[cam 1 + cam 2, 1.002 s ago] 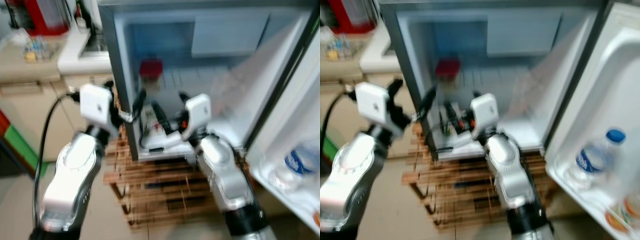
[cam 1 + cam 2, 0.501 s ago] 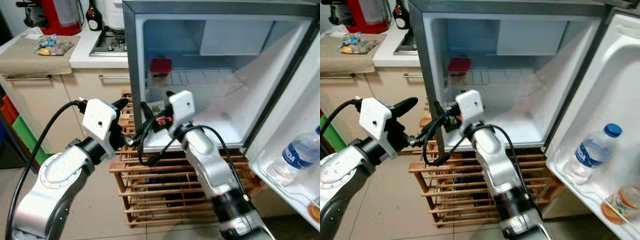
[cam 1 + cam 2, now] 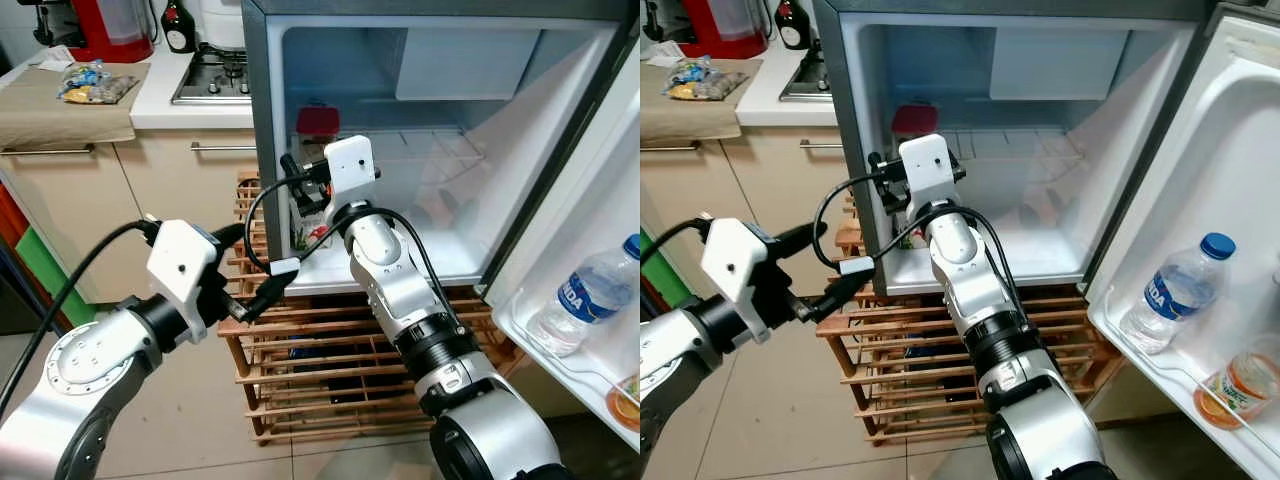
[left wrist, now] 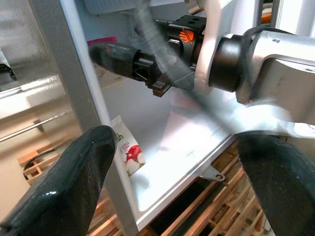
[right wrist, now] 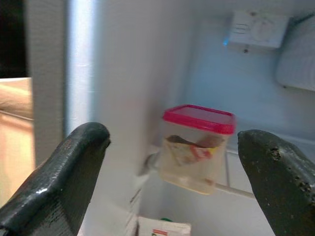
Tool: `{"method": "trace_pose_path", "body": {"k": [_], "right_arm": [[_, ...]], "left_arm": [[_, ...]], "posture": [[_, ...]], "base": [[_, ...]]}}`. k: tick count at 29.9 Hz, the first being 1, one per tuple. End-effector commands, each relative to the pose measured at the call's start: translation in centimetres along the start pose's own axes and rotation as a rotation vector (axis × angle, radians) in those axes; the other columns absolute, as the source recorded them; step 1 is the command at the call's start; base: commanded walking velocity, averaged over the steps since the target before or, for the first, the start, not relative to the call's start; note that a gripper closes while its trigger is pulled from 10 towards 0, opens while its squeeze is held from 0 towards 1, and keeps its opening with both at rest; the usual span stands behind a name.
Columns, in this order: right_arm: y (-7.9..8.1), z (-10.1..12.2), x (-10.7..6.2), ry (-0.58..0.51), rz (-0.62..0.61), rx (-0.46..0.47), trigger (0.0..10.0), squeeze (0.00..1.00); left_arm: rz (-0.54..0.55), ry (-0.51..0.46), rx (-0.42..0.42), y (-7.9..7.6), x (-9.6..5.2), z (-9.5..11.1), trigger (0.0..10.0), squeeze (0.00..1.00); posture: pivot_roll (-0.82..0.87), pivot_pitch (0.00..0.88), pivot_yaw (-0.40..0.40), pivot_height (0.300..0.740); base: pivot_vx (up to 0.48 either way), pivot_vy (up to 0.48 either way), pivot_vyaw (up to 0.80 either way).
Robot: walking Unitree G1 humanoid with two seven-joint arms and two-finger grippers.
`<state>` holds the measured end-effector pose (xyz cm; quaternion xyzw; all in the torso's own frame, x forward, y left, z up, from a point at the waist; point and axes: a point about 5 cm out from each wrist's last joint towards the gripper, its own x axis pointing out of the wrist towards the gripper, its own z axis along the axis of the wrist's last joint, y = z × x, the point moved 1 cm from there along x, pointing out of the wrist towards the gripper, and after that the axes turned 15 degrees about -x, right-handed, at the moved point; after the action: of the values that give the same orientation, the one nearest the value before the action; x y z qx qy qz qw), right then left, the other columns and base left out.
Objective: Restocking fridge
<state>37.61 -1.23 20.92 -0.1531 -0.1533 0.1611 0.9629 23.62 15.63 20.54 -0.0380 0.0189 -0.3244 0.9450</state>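
Left eye view: left gripper (image 3: 250, 297) spread, empty, low outside fridge (image 3: 262, 130). Right gripper (image 5: 172, 162) moved forward since half a second ago, spread wide toward red-lidded container (image 5: 198, 147) on shelf. Pouch (image 4: 126, 150) on floor below. Grab probably next.

My right arm reaches forward and up, elbow bent, its silver forearm rising to the white wrist block. My right tool (image 3: 292, 172) sits at the far end of that arm, past the wrist, its two black fingers (image 5: 74, 167) spread wide apart with nothing between them. A black cable loops from the wrist down beside the forearm.

My left arm is bent low and out to my left, the silver upper segment near my body and the white wrist block angled forward. My left tool (image 3: 250, 290) points ahead and slightly toward the right arm, below the right tool, its two black fingers (image 4: 74, 182) held wide apart, empty.
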Motion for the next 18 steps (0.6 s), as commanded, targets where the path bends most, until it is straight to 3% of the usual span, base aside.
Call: {"method": "trace_pose_path", "body": {"k": [1,3,8,18], "right_arm": [[-0.7,-0.3,0.3,0.033,-0.067,-0.023,10.0,0.03],[-1.0,-0.4,0.5,0.035,-0.101,-0.056,10.0,0.03],[-1.3,0.2,0.7,0.006,-0.127,-0.051,10.0,0.03],[-1.8,-0.1,1.4,0.049,-0.172,-0.052,10.0,0.04]], "left_arm": [[0.007,-0.007,-0.005,-0.1,-0.4,0.2,10.0,0.0],[0.012,0.0,-0.015,-0.1,-0.6,0.1,10.0,0.0],[0.014,0.008,-0.036,-0.4,-0.8,0.0,10.0,0.0],[0.006,0.019,-0.094,-1.6,-0.7,-0.8,10.0,0.0]], "posture": [[0.13,0.1,0.019,0.74],[0.13,0.104,0.019,0.74],[0.13,0.111,0.017,0.74],[0.13,0.121,0.015,0.74]], "base": [[0.0,0.0,0.0],[0.0,0.0,0.0],[0.0,0.0,0.0],[0.0,0.0,0.0]]}}
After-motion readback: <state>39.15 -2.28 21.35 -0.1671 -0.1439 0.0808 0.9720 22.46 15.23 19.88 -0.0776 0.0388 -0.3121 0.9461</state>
